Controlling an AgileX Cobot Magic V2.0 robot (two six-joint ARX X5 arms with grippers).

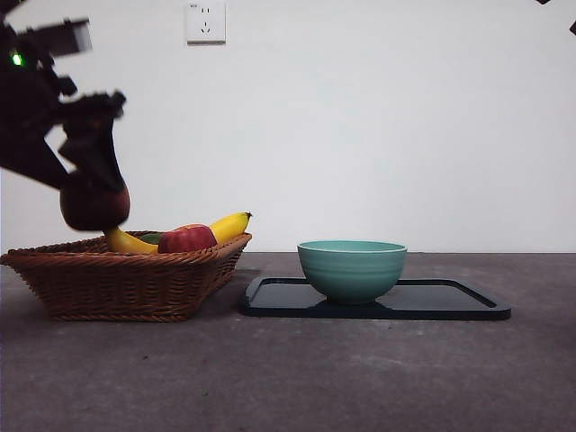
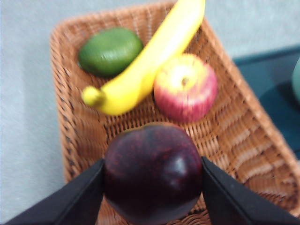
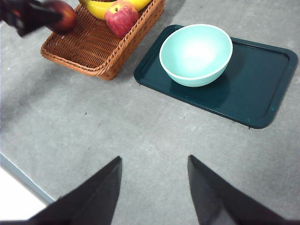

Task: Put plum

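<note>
The plum (image 2: 153,172) is gripped between the jaws of the left gripper (image 1: 94,193) and is held in the air just above the near end of the wicker basket (image 1: 126,283), so the pick-up is judged done and only the lowering and release into the basket are left. Beyond the jaws, inside the basket, a green fruit (image 2: 110,50), a banana (image 2: 145,65) and a red apple (image 2: 185,87) are seen. Further to the right, a teal bowl (image 1: 352,268) is seen standing on a dark tray (image 1: 468,306) on the tabletop (image 1: 288,378). The right gripper (image 3: 154,187) is held spread and empty above bare tabletop, well apart from the bowl.
</note>
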